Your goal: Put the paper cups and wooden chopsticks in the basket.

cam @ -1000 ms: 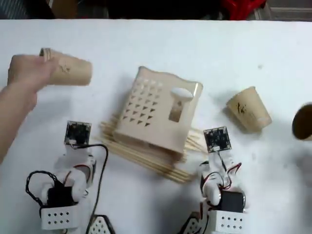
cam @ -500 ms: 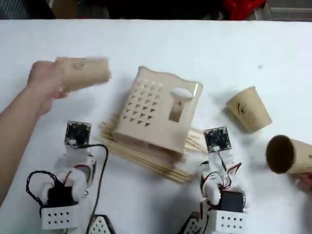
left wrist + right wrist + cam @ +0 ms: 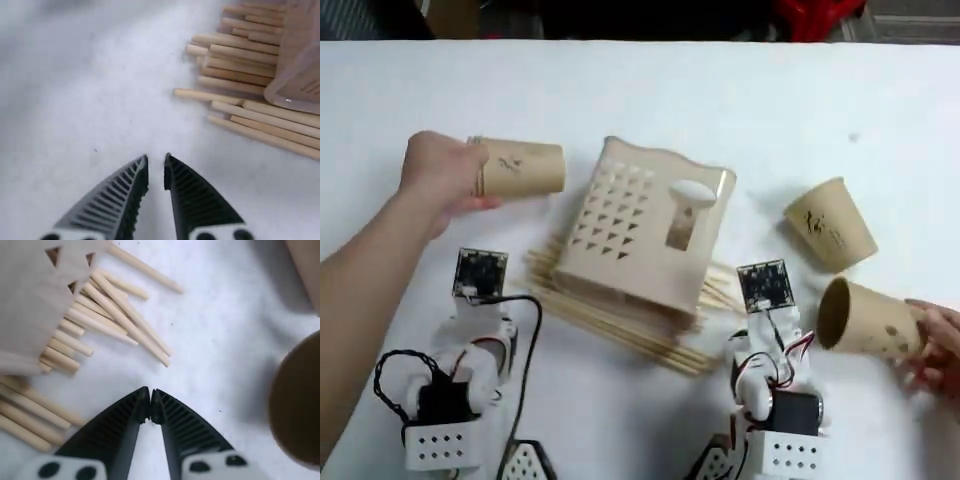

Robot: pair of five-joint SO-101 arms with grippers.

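Two hands grip paper cups: one hand [image 3: 440,172] holds the first cup [image 3: 523,167] beyond the left fingers [image 3: 143,165], the other hand [image 3: 935,345] the second cup [image 3: 865,320] beside the right fingers [image 3: 150,401]. Left fingers barely apart, right fingers together, both empty. Ahead between them, the tipped beige basket [image 3: 645,230] pins wooden chopsticks [image 3: 620,325].

Beige basket [image 3: 640,230] with triangle cut-outs, tan paper cups [image 3: 830,225], pale wooden chopsticks [image 3: 620,325], white table [image 3: 720,90]
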